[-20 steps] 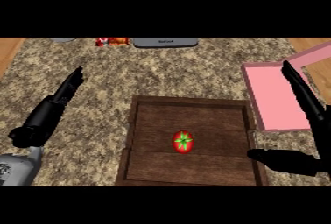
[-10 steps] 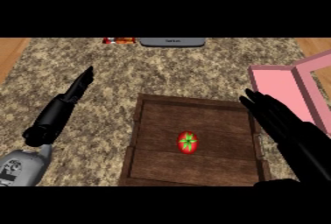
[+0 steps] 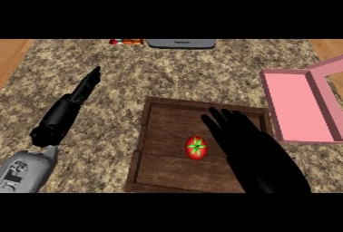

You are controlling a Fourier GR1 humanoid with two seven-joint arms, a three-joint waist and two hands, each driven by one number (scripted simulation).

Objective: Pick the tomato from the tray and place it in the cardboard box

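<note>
A red tomato [image 3: 195, 147] with a green stem star lies in the middle of the dark wooden tray [image 3: 161, 136]. My right hand [image 3: 251, 152] hovers over the tray's right half, fingers straight and spread, just right of the tomato and apart from it. The pink open box [image 3: 298, 106] stands to the right of the tray, its lid raised at the far right. My left hand [image 3: 70, 106] rests open on the left of the counter, fingers pointing away.
The speckled stone counter [image 3: 167, 72] carries a grey flat appliance [image 3: 181, 43] at the back edge and a small red item [image 3: 126, 41] beside it. Wooden floor shows at both upper corners.
My right hand has swung left from beside the pink box to over the tray, close to the tomato. The view has shifted slightly; the left hand has barely moved.
</note>
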